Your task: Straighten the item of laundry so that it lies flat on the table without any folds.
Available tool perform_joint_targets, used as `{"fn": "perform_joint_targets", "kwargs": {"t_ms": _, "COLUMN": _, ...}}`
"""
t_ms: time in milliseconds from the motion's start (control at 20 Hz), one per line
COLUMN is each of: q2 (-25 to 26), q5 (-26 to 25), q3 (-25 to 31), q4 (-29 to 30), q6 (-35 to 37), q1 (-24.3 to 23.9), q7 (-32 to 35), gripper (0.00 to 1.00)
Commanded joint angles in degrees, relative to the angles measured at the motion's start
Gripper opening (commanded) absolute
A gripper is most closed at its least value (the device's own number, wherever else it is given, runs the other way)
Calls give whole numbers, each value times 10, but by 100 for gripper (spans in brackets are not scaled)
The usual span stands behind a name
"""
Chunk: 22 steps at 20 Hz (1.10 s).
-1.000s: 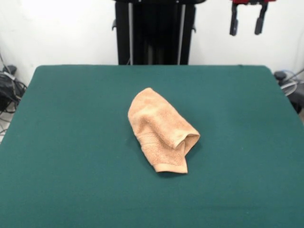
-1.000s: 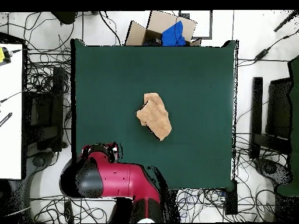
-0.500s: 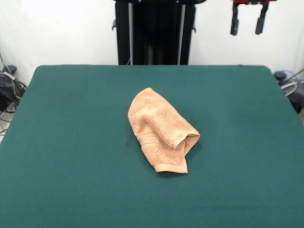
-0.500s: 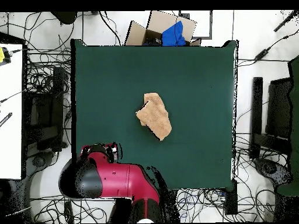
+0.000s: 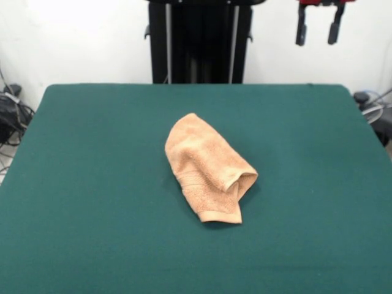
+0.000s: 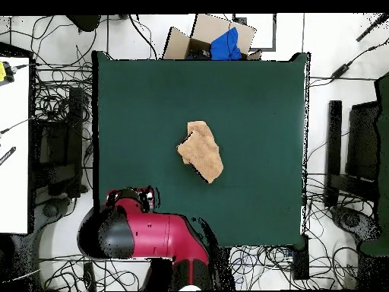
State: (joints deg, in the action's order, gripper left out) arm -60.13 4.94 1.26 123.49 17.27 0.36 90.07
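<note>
The item of laundry, a peach-orange terry towel, lies bunched and folded over itself near the middle of the dark green table; one rolled fold gapes toward the right. From overhead the towel forms a slanted lump at the centre of the table. My gripper hangs at the top right, well above the table near its far right corner, far from the towel. Its two black fingers stand apart and hold nothing. The red arm reaches over the table's corner.
A cardboard box with blue cloth sits just beyond one table edge. Cables cover the floor around the table, and a white desk flanks it. A black pedestal column stands behind the table's far side.
</note>
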Motion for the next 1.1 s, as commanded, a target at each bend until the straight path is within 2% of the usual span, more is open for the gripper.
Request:
{"fn": "perform_joint_targets", "kwargs": {"t_ms": 50, "q2": 6, "q5": 17, "q3": 10, "q4": 36, "q6": 31, "q1": -4, "q7": 110, "gripper": 100}}
{"fn": "perform_joint_targets", "kwargs": {"t_ms": 850, "q2": 1, "q5": 15, "q3": 19, "q4": 36, "q6": 29, "q1": -19, "q7": 96, "gripper": 100}}
{"fn": "perform_joint_targets", "kwargs": {"t_ms": 900, "q2": 1, "q5": 16, "q3": 19, "q4": 37, "q6": 24, "q1": -20, "q7": 99, "gripper": 0}}
{"fn": "perform_joint_targets", "kwargs": {"t_ms": 1100, "q2": 3, "q5": 17, "q3": 11, "q4": 31, "q6": 46, "q1": -12, "q7": 104, "gripper": 0}}
